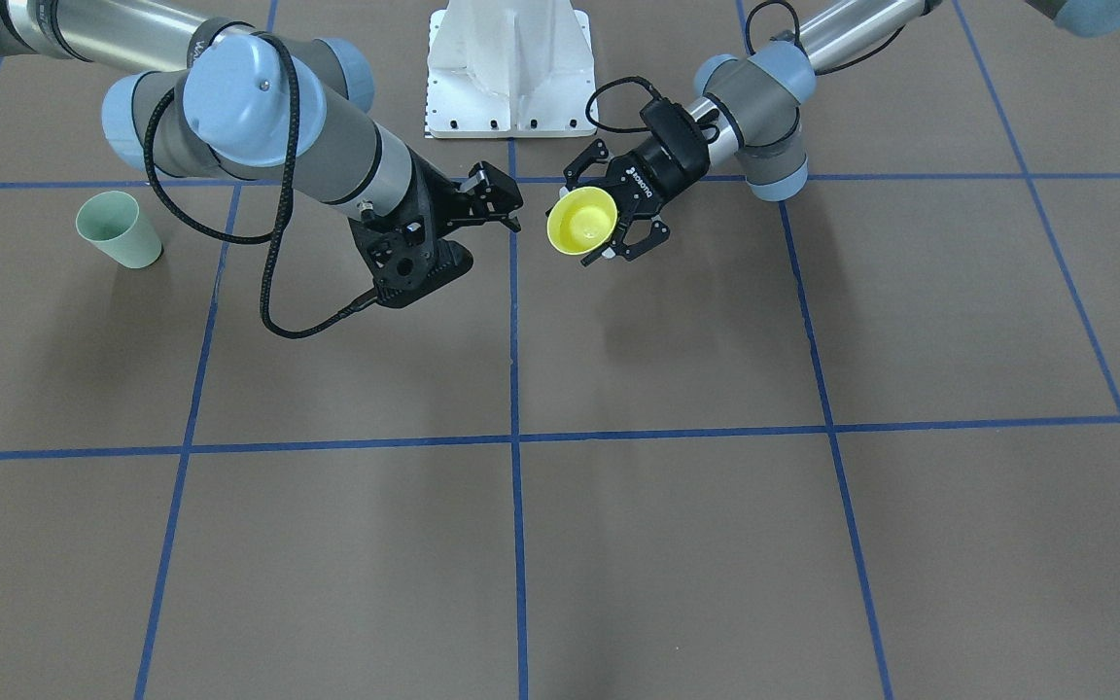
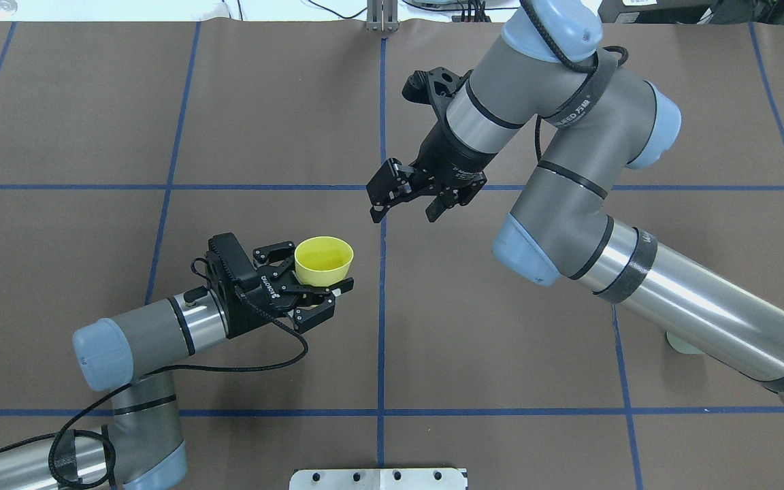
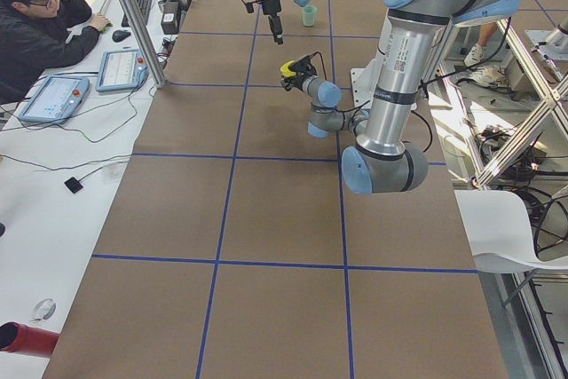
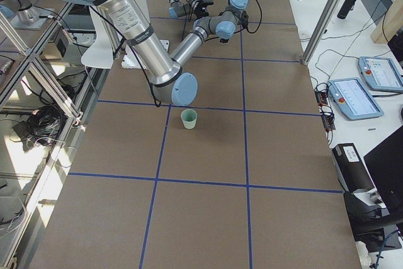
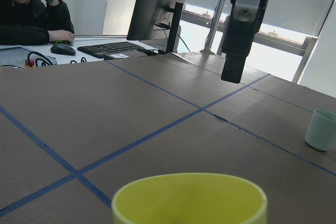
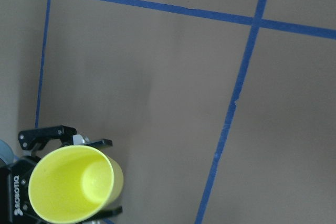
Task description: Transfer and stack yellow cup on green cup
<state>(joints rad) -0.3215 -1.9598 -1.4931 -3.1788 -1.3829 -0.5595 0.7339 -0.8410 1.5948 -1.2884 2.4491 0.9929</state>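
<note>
The yellow cup [image 2: 324,260] sits mouth-up between the fingers of the left gripper [image 2: 312,284], which is clamped on its lower wall and holds it clear of the surface [image 2: 494,320]; in the overhead view this is just left of the centre line, a little below the middle of the frame, and in the front-facing view it shows at upper centre, just right of the vertical blue tape line. The left wrist view catches only its rim, at the bottom edge. The right gripper [image 2: 402,212] hangs near it, above and to the right in the overhead view, apart from the cup, its fingers spread and nothing between them. The green cup [image 1: 121,229] stands upright on the surface well apart from both grippers, at the upper left of the front-facing view and far right of the left wrist view; in the overhead view the right arm covers nearly all of it. Blue tape lines [image 1: 515,437] divide the brown surface into squares. A white base plate [image 1: 509,68] sits at top centre of the front-facing view. A person [image 3: 40,28] sits at a side desk at the upper left of the exterior left view.
</note>
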